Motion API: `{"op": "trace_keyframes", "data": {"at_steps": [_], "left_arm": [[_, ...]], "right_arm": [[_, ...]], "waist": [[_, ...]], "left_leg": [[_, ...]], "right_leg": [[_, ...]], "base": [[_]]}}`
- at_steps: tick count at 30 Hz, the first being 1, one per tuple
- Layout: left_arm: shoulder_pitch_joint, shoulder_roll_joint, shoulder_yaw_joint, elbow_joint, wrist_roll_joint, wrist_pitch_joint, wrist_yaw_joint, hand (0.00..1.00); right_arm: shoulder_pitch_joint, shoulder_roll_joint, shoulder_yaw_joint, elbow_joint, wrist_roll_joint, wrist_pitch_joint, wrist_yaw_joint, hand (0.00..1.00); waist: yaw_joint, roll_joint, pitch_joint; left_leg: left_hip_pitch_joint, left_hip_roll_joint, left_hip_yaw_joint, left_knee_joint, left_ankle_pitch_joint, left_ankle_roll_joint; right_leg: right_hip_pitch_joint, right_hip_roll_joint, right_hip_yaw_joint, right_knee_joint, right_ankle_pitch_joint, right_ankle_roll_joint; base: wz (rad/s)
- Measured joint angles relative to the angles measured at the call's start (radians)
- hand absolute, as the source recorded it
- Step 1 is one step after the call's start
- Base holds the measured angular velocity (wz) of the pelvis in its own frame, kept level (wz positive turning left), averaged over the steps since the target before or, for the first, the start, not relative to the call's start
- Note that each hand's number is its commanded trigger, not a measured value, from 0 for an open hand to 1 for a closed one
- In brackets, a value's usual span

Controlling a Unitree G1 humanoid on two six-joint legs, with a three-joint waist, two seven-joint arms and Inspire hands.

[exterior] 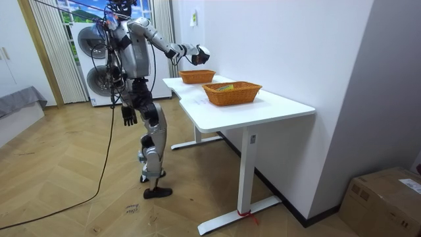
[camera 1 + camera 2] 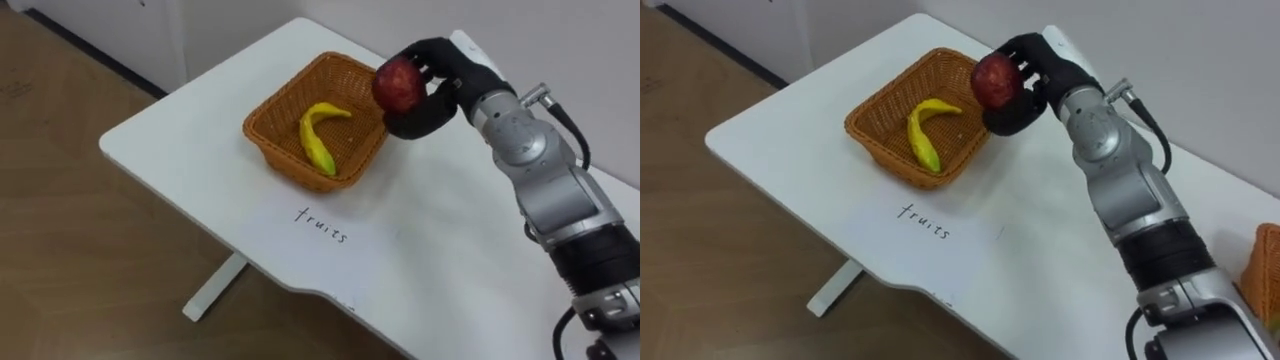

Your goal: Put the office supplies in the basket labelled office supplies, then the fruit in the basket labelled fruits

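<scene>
Left eye view: right hand (image 2: pixel 428 100) — fingers (image 2: pixel 424 67) curled round apple (image 2: pixel 397 83) — beside basket (image 2: pixel 268 128) holding banana (image 2: pixel 318 136).

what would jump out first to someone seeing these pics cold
The robot's right hand is curled round a red apple, held up at the far right corner of a wicker basket on the white table. Next comes the yellow banana lying in that basket, then the handwritten label on the tabletop in front of it.
</scene>
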Motion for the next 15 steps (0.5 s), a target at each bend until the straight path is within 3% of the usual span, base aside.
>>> {"op": "trace_keyframes", "data": {"at_steps": [4,15], "left_arm": [[-0.002,0.000,0.001,-0.012,0.016,0.000,-0.007,0.00],[-0.001,-0.001,0.000,-0.021,0.019,0.007,-0.010,0.00]], "right_arm": [[-0.001,0.008,0.020,0.001,-0.002,0.001,0.006,1.00],[-0.001,0.012,0.020,0.001,-0.002,0.002,0.032,1.00]], "waist": [[0.024,-0.008,-0.0004],[0.040,-0.021,0.0036]], "left_leg": [[0.003,0.000,0.001,0.000,-0.002,0.001],[0.003,0.000,0.000,0.000,-0.006,0.001]], "right_leg": [[0.001,0.000,0.002,0.001,-0.001,0.001],[0.002,0.001,0.005,0.001,-0.001,0.001]], "base": [[-0.02],[0.01]]}}
